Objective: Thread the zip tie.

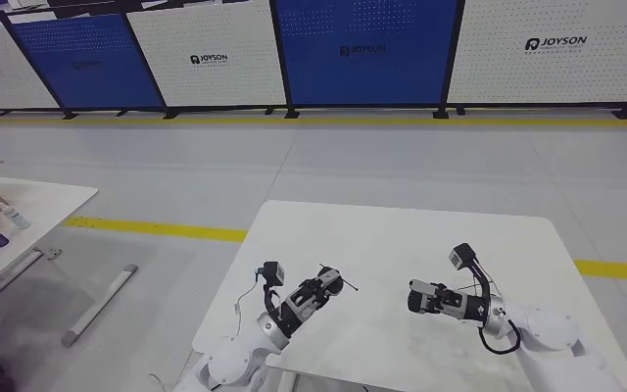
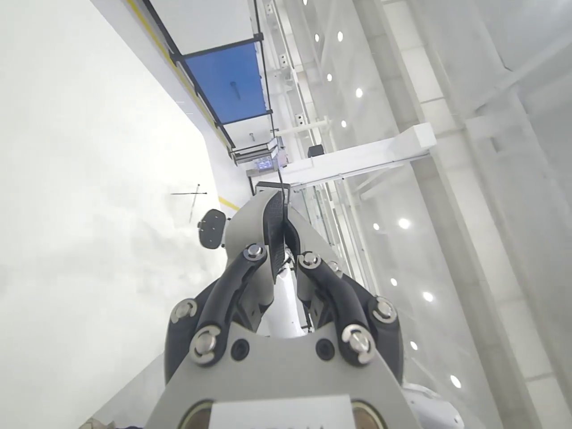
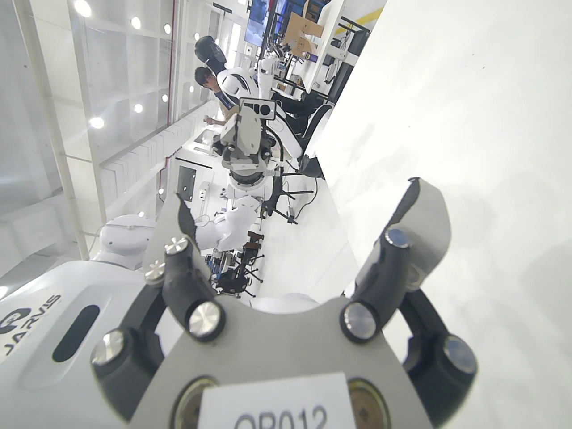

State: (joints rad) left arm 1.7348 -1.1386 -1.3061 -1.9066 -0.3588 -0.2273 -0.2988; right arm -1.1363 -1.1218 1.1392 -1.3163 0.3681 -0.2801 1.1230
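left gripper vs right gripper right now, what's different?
Jaws: the silver-and-black left gripper is shut, while the silver-and-black right gripper is wide open.
Load: the left gripper pinches the thin black plastic zip tie, whose end sticks out past the tips. The right gripper holds nothing.
Shared: they have the same build, and both sit above the white table, pointing roughly toward each other.

The table [image 1: 392, 245] is plain white, the zip tie [image 2: 281, 178] black. The left end effector [image 2: 279, 220] and right end effector [image 3: 297, 198] are silver with black pads.
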